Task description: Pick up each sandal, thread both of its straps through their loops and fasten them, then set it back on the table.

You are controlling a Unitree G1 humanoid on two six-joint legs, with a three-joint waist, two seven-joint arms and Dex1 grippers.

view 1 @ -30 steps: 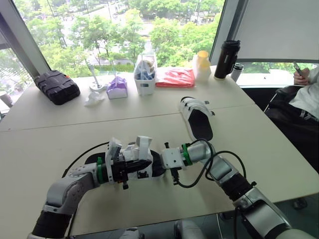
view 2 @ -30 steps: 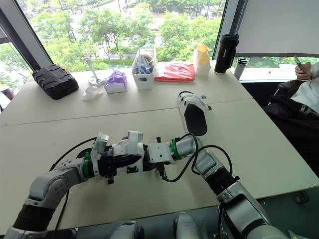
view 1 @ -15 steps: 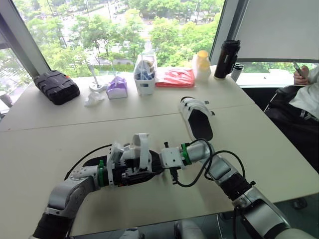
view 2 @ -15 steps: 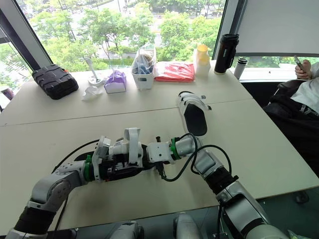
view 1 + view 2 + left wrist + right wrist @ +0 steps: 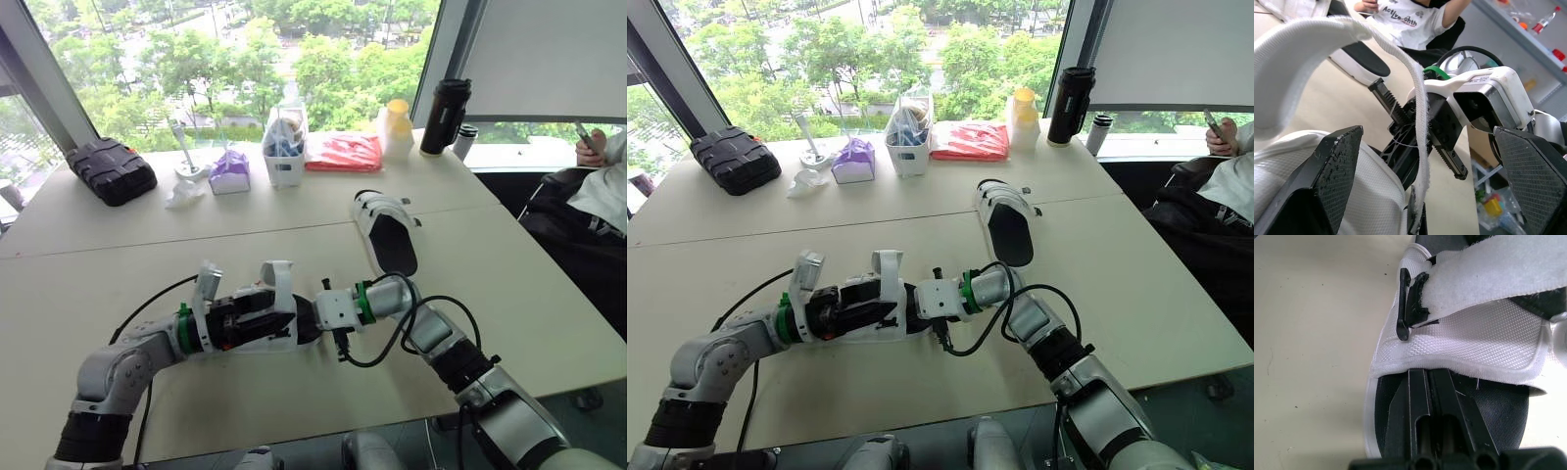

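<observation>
A black-soled sandal [image 5: 277, 331] with white straps lies on the near part of the table. One white strap [image 5: 280, 284] stands up in a loose arch over it. My left gripper [image 5: 257, 318] is open, its broad fingers [image 5: 1334, 161] above the sandal, on either side of the loose strap. My right gripper [image 5: 312, 315] is shut; its joined fingers [image 5: 1427, 401] lie over the black footbed with their tips at the white upper's edge, beside a black loop [image 5: 1409, 303]. The second sandal [image 5: 390, 235] lies farther back on the right, untouched.
Along the window edge stand a black case [image 5: 111, 169], a purple tissue pack [image 5: 230, 172], a white basket [image 5: 286, 147], a red packet [image 5: 345, 153], a yellow bottle [image 5: 397, 127] and a black tumbler [image 5: 446, 116]. A seated person [image 5: 600, 191] is at the far right.
My left gripper has opened, let go of the strap and risen a little. The strap now arches up freely. The right gripper has stayed in place.
</observation>
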